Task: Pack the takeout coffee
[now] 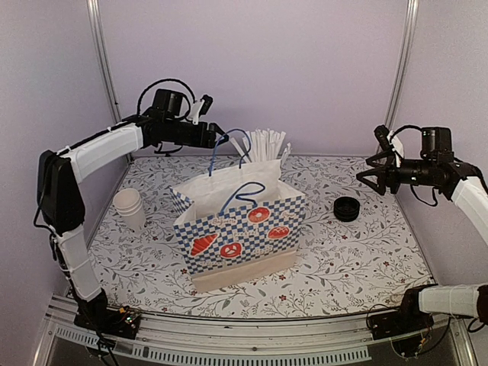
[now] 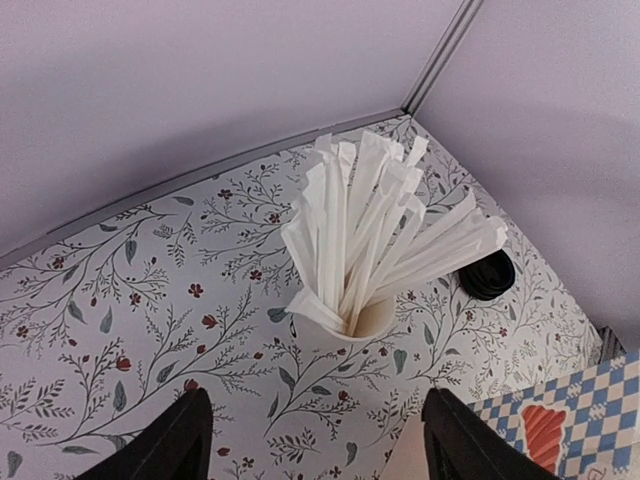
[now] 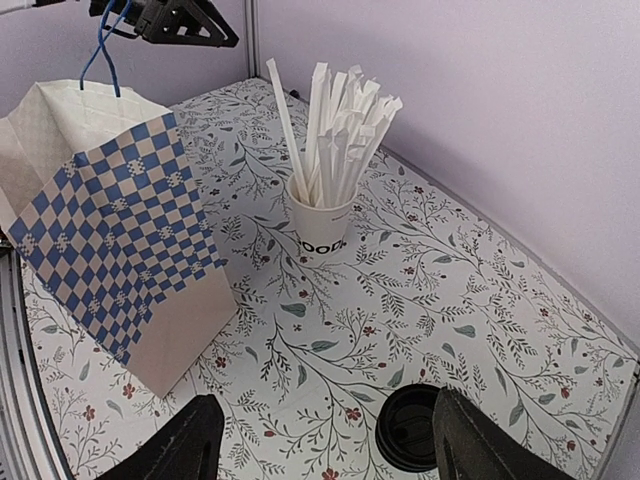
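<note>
Behind the bag, straws in cup

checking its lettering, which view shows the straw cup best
Right wrist: the straw cup stands unobstructed, side on, lettering visible. Left wrist looks down on its rim and straws; top external shows only straws behind the paper bag.

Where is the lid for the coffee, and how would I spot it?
Start at the blue-and-white checked paper bag in the middle of the floral table. To its right lies a round black plastic lid. It is low and black; the paper cups are tall and white.
</note>
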`<state>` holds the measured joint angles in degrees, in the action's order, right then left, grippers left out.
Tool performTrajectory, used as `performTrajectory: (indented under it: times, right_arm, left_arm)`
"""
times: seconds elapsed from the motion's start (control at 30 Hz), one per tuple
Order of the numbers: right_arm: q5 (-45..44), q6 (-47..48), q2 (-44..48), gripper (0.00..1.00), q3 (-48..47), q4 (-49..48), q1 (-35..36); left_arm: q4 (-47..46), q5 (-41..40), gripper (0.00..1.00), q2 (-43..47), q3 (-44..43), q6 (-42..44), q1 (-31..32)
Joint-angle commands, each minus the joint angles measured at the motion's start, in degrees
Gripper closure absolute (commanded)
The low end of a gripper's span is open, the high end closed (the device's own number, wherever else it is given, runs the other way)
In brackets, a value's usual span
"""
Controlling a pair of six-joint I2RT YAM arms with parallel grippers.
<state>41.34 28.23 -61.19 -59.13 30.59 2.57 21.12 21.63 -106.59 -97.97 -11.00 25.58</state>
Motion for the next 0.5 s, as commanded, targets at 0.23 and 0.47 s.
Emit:
performTrajectory:
  times: [0.23, 0.47]
  right_arm:
    - [5.69, -0.80, 2.14, 0.25, 3.59, -2.80, -2.14]
    - [7.19, -0.92, 2.27, 0.25, 4.06, -2.67, -2.14]
  left_arm:
    - [-4.14, 5.99, 0.35, -9.02, -6.54, -1.79, -0.28]
    - [-7.55, 5.63, 0.45, -12.63, -8.20, -4.00, -0.36]
